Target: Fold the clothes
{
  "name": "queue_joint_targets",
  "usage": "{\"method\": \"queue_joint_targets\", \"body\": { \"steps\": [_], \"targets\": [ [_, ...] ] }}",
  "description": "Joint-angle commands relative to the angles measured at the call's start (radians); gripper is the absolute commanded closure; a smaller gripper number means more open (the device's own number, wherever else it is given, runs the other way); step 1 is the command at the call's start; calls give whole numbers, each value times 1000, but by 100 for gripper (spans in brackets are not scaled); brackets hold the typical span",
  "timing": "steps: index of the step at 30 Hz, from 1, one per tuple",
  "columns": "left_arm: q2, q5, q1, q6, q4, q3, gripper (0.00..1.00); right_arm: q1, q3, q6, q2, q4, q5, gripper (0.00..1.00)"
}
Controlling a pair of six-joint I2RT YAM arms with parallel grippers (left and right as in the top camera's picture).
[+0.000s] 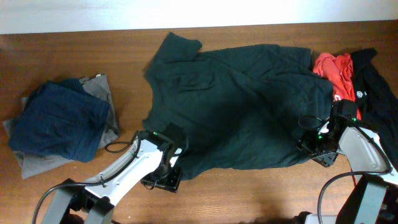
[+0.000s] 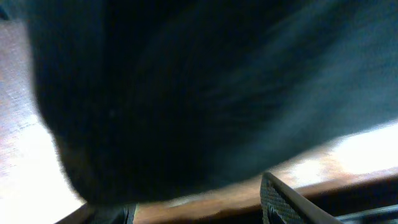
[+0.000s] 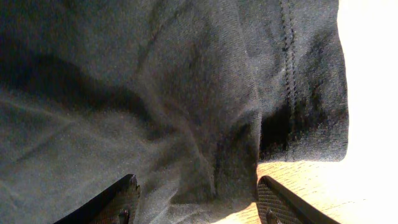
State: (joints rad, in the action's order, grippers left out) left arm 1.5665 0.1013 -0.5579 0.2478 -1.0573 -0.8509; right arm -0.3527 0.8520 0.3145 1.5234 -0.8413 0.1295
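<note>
The large dark green shirt (image 1: 242, 99) lies spread over the middle of the table. My left gripper (image 1: 165, 174) sits at its lower left hem. In the left wrist view its fingers (image 2: 280, 199) stand apart over bare wood, with the blurred dark shirt (image 2: 186, 93) just ahead. My right gripper (image 1: 318, 152) is at the shirt's lower right corner, open, with shirt fabric (image 3: 155, 93) lying loose between its fingers (image 3: 118, 202). A navy blue piece (image 1: 59, 121) rests on grey shorts (image 1: 99, 87) at the left. At the far right are a red shirt (image 1: 336, 71) and a black garment (image 1: 376, 87).
The wooden table (image 1: 249, 193) shows along the front edge, between the two arms. A pale wall runs along the back edge of the table. The stack at the left lies well apart from the green shirt.
</note>
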Motion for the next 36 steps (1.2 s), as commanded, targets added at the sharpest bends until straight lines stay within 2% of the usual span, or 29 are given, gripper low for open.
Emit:
{"method": "queue_joint_targets", "body": {
  "steps": [1, 12, 14, 15, 16, 17, 20, 26, 31, 36],
  "targets": [
    [-24, -12, -2, 51, 19, 13, 36, -2, 14, -11, 5, 0, -2, 35],
    [-24, 36, -3, 40, 139, 38, 37, -2, 14, -11, 5, 1, -2, 35],
    [-24, 65, -3, 39, 138, 39, 53, -2, 14, -11, 5, 1, -2, 35],
    [-24, 95, -3, 39, 138, 39, 76, -2, 14, -11, 5, 2, -2, 35],
    [-25, 121, -3, 39, 138, 38, 92, -2, 14, -11, 5, 3, -2, 34],
    [-26, 151, -3, 39, 138, 36, 99, -2, 14, -11, 5, 3, -2, 35],
    [-42, 214, -2, 39, 105, 13, 100, -2, 14, -11, 5, 3, -2, 35],
    [-217, 211, 11, -26, -39, -136, 100, -2, 14, -11, 5, 8, -2, 35],
    [-328, 128, 75, -26, -17, -229, 100, -2, 14, -11, 5, 15, -1, 35],
    [-304, 119, 137, -56, 19, -233, 100, -2, 14, -12, 5, 14, 19, 35]
  ]
}}
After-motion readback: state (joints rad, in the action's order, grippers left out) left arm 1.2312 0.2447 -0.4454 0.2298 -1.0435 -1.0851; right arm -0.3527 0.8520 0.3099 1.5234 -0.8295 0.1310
